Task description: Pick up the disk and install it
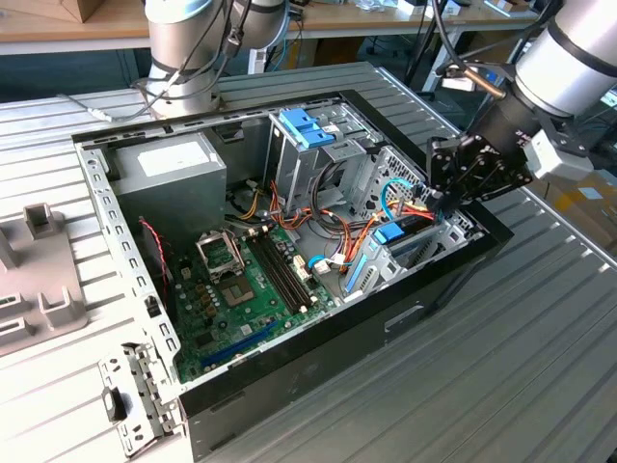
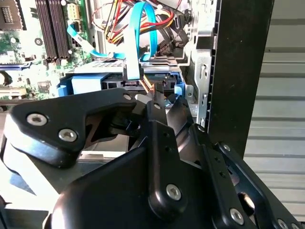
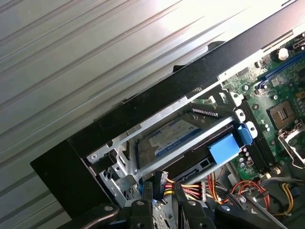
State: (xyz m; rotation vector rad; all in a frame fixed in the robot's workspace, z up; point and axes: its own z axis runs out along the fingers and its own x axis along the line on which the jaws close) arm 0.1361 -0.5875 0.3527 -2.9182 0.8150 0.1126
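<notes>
The disk [image 3: 172, 137] lies flat inside the metal drive bay [image 3: 143, 125] at the case's front corner, its blue end tab [image 3: 223, 148] facing the motherboard. In the exterior view the disk's blue tab [image 1: 390, 232] sits low on the exterior view's right of the case. My gripper [image 1: 439, 204] hangs just above and beside that bay. In the second wrist view my gripper [image 2: 167, 99] is at the disk [image 2: 90, 83], close to the blue cable's black plug [image 2: 132, 71]. A black connector with coloured wires [image 3: 159, 182] sits at my gripper [image 3: 162, 196] in the first wrist view.
The open computer case [image 1: 318, 362] rests on a ribbed metal table [image 1: 521, 367]. A green motherboard [image 1: 241, 289], a grey power supply [image 1: 169, 174] and a tall metal cage with a light blue latch [image 1: 307, 125] fill it. Red, orange and yellow wires [image 1: 352, 236] run near the bay. A second robot base [image 1: 188, 48] stands behind.
</notes>
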